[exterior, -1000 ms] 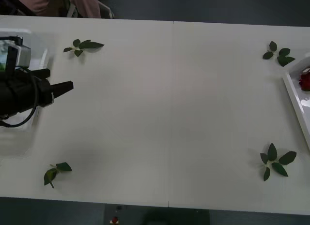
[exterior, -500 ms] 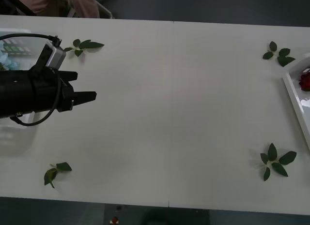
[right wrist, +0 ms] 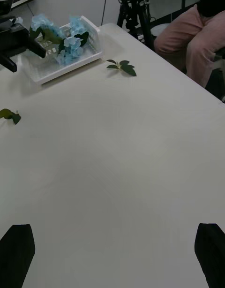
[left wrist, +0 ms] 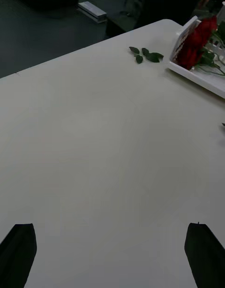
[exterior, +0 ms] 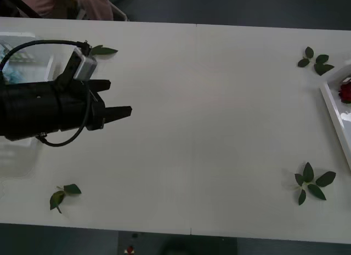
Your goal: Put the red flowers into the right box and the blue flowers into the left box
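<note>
The red flowers [exterior: 345, 92] lie in the right box [exterior: 334, 115] at the table's right edge; in the left wrist view the red flowers [left wrist: 197, 41] rest against the white rim of the right box [left wrist: 197, 77]. The blue flowers [right wrist: 70, 41] lie in the slatted left box [right wrist: 65, 67]. The black left arm partly covers the left box [exterior: 22, 156] in the front view. My left gripper [exterior: 120, 96] is open and holds nothing, hovering over bare table just right of that box. My right gripper [right wrist: 112, 255] is also open, with nothing between its fingers.
Loose leaf sprigs lie on the white table: one behind the left arm [exterior: 104, 50], one at the front left [exterior: 63, 194], one at the back right [exterior: 313, 60], one at the front right [exterior: 312, 183]. A seam runs down the table's middle.
My left arm has swung rightward from over the left box toward the table's middle, gripper open and holding nothing. The flowers and sprigs have stayed where they were.
</note>
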